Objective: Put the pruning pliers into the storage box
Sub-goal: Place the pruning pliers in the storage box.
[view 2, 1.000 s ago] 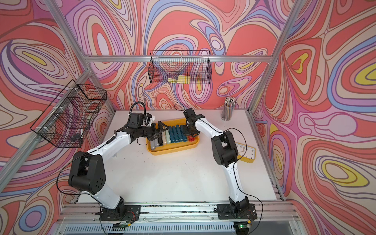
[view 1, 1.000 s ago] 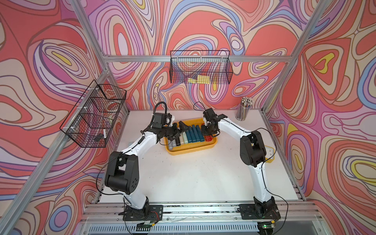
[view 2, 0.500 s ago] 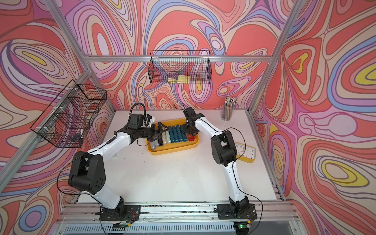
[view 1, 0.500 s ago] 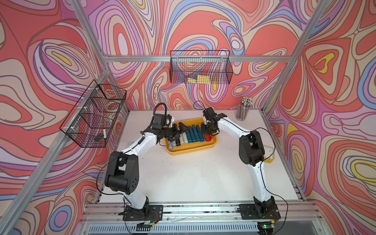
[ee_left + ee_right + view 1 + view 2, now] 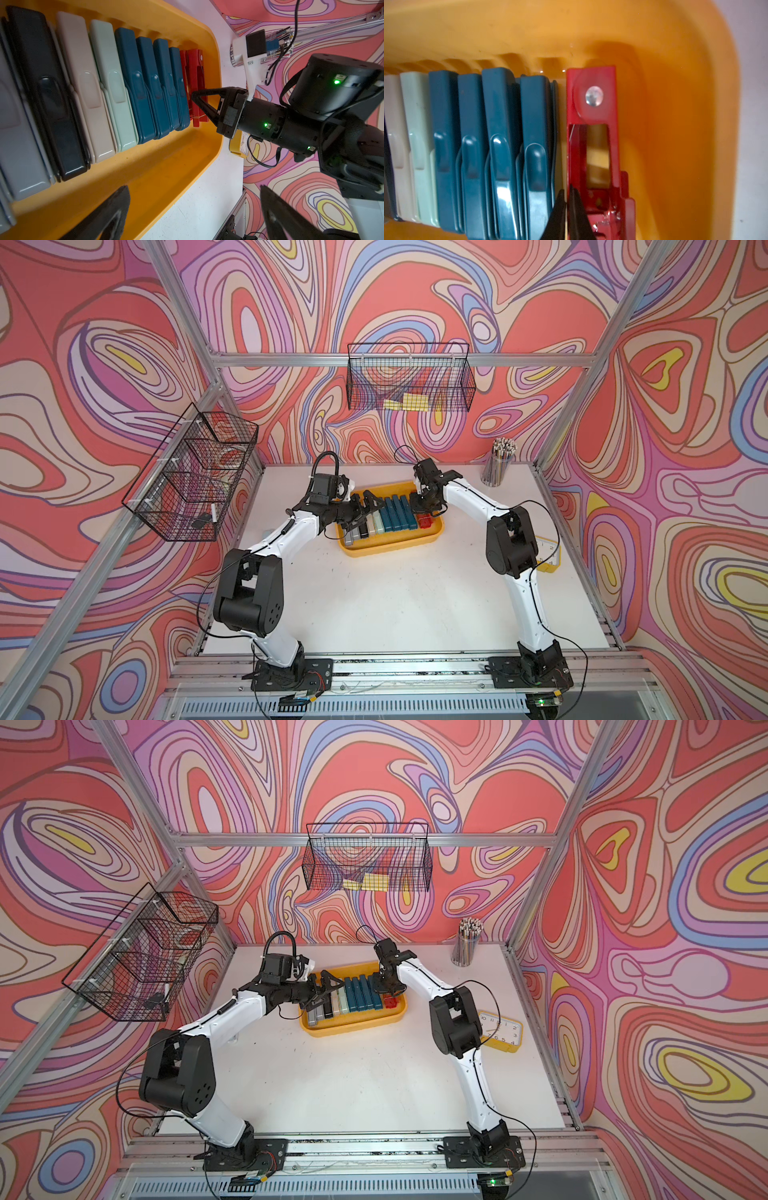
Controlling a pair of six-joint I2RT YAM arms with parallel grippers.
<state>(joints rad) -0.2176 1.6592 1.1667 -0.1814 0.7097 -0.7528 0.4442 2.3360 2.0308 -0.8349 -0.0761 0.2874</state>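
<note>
Right fingertips (image 5: 577, 214): all but pinched together, a hairline slit only, nothing caught in it. Planted at the seam between the last teal pliers (image 5: 535, 128) and the red pliers (image 5: 591, 93), at the end away from the yellow box (image 5: 685, 104) wall those butt against. Left fingers (image 5: 112, 212): spread wide, nothing between them, hanging by the box's long open side.

Further out: right gripper (image 5: 424, 506) dipped into the red end of the box, left gripper (image 5: 368, 506) over the grey end. Inside the box, every pair in sight packed side by side in one row against the far wall: grey, black, beige, mint, teal, red.

Likely trouble, judged from this: spreading while wedged in that seam could lever the red pliers sideways or tip them onto an edge. Lifting out crookedly could snag a red slot and drag the pair up over the rim. A careless left withdrawal could clip the grey end.

Only in the right wrist view: the slit itself and the screw head on the red pair. From the left wrist, just one triangular right finger side-on, spread hidden. In both top views, both arms meeting at the box, but the fingertips too small to read.
</note>
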